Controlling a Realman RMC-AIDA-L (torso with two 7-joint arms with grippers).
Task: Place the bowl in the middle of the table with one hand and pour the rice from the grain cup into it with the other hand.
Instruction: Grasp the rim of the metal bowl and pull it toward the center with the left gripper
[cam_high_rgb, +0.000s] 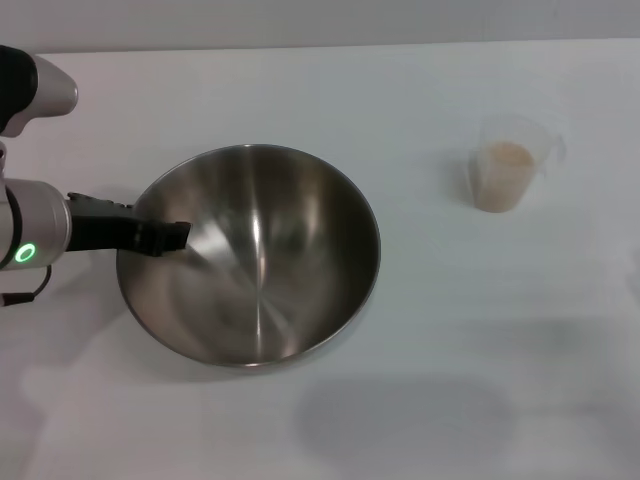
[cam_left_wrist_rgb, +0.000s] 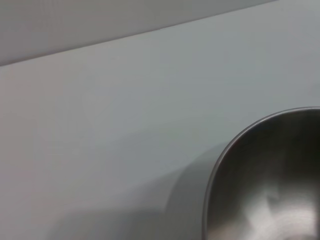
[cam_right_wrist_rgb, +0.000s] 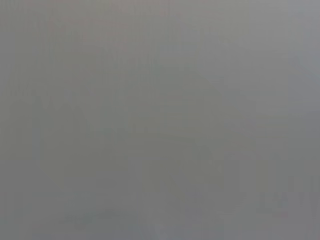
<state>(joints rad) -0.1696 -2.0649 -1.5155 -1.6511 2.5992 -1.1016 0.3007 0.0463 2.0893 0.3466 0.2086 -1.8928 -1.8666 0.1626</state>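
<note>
The steel bowl (cam_high_rgb: 262, 262) stands on the white table (cam_high_rgb: 470, 330), left of the middle, and it is empty. My left gripper (cam_high_rgb: 152, 236) reaches in from the left and is still open at the bowl's left rim, with one dark finger inside the bowl. Part of the bowl's rim and inside also shows in the left wrist view (cam_left_wrist_rgb: 272, 180). The clear grain cup (cam_high_rgb: 512, 160) stands upright at the far right of the table, with rice (cam_high_rgb: 503, 172) in it. My right gripper is out of view, and the right wrist view shows only a plain grey surface.
The table's far edge meets a pale wall at the back (cam_high_rgb: 330, 25). A faint shadow (cam_high_rgb: 400, 415) lies on the table in front of the bowl.
</note>
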